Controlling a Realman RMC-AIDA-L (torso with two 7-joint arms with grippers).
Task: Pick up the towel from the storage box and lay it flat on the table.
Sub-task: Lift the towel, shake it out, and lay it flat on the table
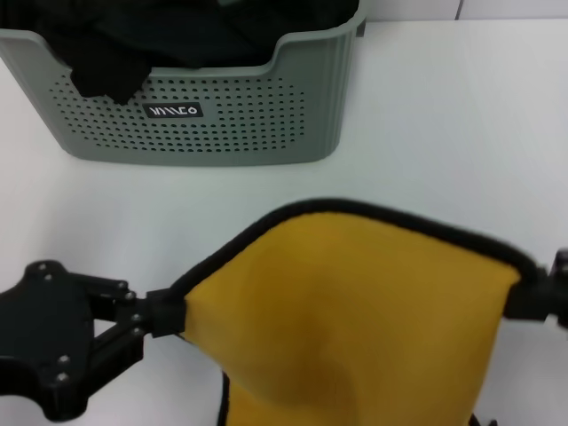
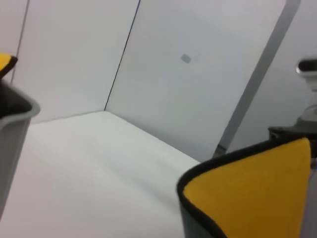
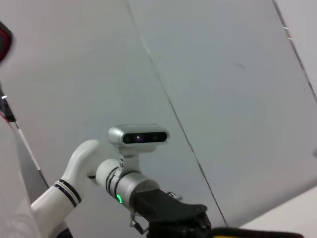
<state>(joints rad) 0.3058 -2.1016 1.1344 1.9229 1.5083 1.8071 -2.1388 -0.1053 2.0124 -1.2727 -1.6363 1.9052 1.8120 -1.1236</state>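
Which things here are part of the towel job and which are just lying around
Part of the job: towel, held between left gripper and right gripper; storage box; table.
Just lying about: black fabric in the box.

towel [image 1: 355, 311] before storage box [image 1: 204, 106], above table [image 1: 444, 133]

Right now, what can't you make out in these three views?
- Towel: its lower part is cut off by the head view's bottom edge; tag and loop unseen.
- Right gripper: mostly beyond the head view's right edge, at the towel's corner.
- Storage box: top cropped; only black fabric shows inside.
- Left gripper: clamps the towel's other corner; left wrist view misses its fingers.
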